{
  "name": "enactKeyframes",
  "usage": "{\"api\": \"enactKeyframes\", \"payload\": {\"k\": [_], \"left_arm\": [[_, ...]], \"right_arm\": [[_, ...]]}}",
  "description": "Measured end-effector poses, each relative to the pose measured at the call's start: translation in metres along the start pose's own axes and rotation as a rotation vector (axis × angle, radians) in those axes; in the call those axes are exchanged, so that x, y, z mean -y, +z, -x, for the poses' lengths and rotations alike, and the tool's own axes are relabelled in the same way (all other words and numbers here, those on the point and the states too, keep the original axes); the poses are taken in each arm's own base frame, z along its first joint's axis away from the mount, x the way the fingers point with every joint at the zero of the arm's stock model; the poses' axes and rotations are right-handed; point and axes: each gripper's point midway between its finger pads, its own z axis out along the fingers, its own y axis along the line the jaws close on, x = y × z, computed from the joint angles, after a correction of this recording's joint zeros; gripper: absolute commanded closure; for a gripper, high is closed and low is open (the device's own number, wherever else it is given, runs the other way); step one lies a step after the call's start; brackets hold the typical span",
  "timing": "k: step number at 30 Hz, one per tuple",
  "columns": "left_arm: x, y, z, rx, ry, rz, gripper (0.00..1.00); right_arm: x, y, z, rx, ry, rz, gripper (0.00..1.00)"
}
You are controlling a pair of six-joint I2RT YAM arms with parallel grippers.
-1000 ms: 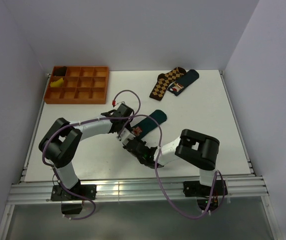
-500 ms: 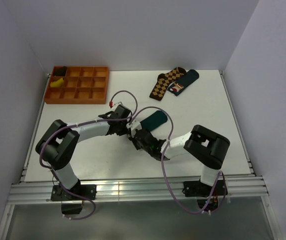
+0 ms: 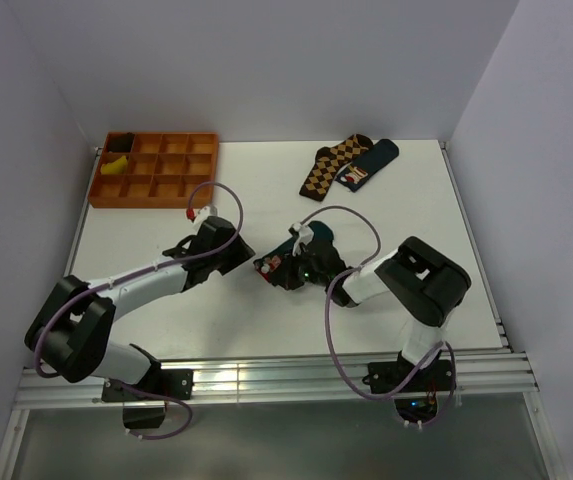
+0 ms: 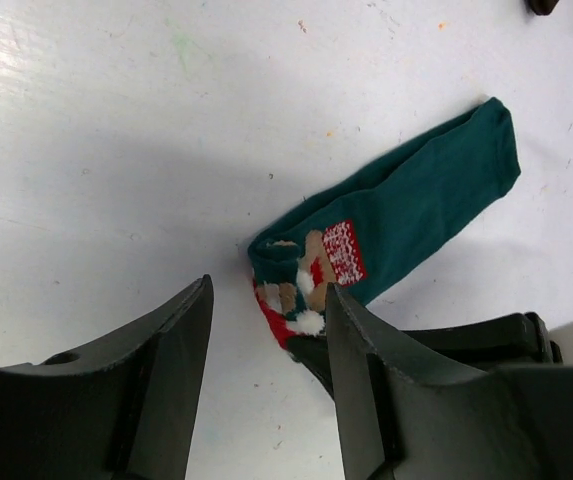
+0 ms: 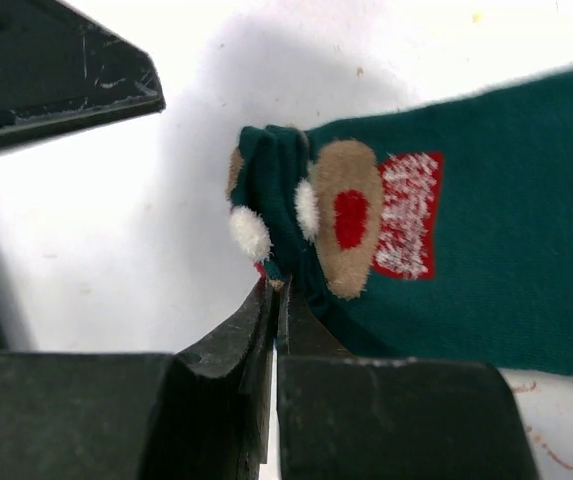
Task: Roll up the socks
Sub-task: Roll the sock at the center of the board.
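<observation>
One dark teal sock [image 4: 416,205] lies on the white table, its patch end folded over into a small bunch [image 5: 276,190]. My right gripper [image 5: 276,288] is shut on the edge of that folded end. My left gripper [image 4: 268,292] stands open just left of the fold, nothing between its fingers. From above, the left gripper [image 3: 238,252] and right gripper [image 3: 276,268] flank the near end of the sock [image 3: 316,240]. A second teal sock [image 3: 368,165] lies flat at the far right of the table.
A brown argyle sock [image 3: 328,167] lies against the second teal sock. An orange compartment tray [image 3: 156,170] stands at the far left with a yellow and a dark item in its left cells. Walls close in the left and right sides.
My left gripper opened, let go of the sock's end and drew back to the left. My right gripper shut on that end.
</observation>
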Motion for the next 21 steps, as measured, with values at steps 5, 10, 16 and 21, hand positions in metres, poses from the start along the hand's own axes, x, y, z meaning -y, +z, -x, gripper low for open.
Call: {"api": "enactKeyframes", "payload": {"k": [5,10,16,21], "left_arm": [[-0.008,0.004,-0.007,0.001,-0.012,-0.012,0.48],[-0.008,0.005,-0.011,-0.002,-0.016,-0.045,0.5],[-0.004,0.007,-0.015,-0.015,-0.018,-0.08,0.53],[0.001,0.009,-0.021,-0.03,-0.013,-0.106,0.53]], "right_arm": [[0.0,-0.005,-0.005,0.0,0.212,0.1,1.0],[-0.001,-0.011,-0.012,-0.008,0.429,0.183,1.0],[-0.001,-0.017,-0.015,-0.029,0.626,0.248,1.0],[-0.001,-0.019,-0.016,-0.047,0.691,0.253,1.0]]}}
